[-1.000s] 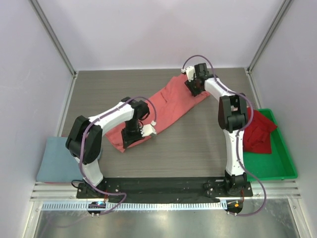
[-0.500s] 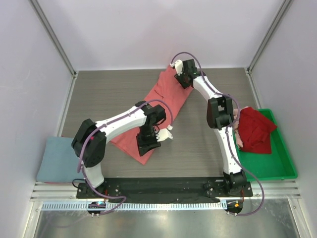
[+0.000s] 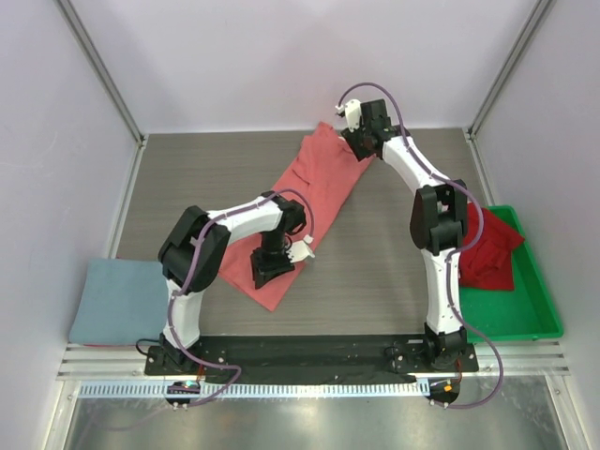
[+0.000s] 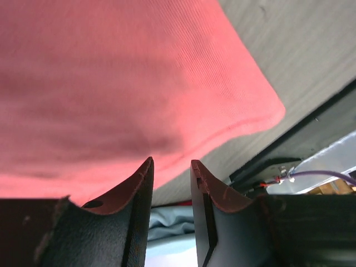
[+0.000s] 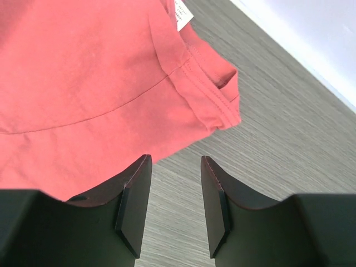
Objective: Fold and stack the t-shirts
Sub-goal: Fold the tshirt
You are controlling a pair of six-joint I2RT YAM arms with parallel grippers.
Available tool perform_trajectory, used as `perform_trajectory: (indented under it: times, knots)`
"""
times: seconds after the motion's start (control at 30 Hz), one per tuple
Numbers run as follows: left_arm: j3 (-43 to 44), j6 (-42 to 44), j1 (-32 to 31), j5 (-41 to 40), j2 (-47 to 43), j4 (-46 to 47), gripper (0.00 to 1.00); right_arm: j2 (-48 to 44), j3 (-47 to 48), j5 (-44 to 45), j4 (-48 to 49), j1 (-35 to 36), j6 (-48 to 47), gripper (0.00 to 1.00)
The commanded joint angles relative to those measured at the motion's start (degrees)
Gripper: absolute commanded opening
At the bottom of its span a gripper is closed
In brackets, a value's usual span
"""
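Note:
A salmon-red t-shirt (image 3: 314,183) lies flat in a long diagonal strip down the middle of the table. My left gripper (image 3: 270,270) hovers over its near end, open with a narrow gap and nothing between the fingers (image 4: 136,183). In the left wrist view the shirt's hem (image 4: 239,125) lies just ahead of the tips. At the shirt's far right corner my right gripper (image 3: 359,142) stands open over bare table, beside the sleeve (image 5: 219,92). A grey-blue t-shirt (image 3: 117,300) lies folded at the near left. The darker red t-shirt (image 3: 487,246) is bunched in the tray.
A green plastic tray (image 3: 525,314) stands at the near right beside the right arm. Enclosure walls and metal posts border the table on three sides. The black base rail (image 3: 309,352) runs along the near edge.
The left gripper swung the shirt's near end to the right, then opened and let it go. The right gripper shifted the far end leftward. The shirt now lies steeper.

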Motion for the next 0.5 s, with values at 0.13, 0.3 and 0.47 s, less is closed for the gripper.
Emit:
perform_trajectory:
  times: [0.13, 0.3, 0.47]
  knots:
    - [-4.20, -2.71, -1.73, 1.09, 2.50, 6.70, 0.33, 5.32, 0.93, -0.51, 0.28, 0.14, 0.89, 0.46]
    - [-4.82, -4.90, -6.30, 4.25, 5.49, 8.81, 0.33, 11.48, 6.47, -0.33, 0.36, 0.14, 0.89, 0.47]
    - [-0.52, -6.75, -12.89, 7.50, 9.01, 8.47, 0.33, 15.26, 8.76, -0.24, 0.28, 0.13, -1.04, 0.47]
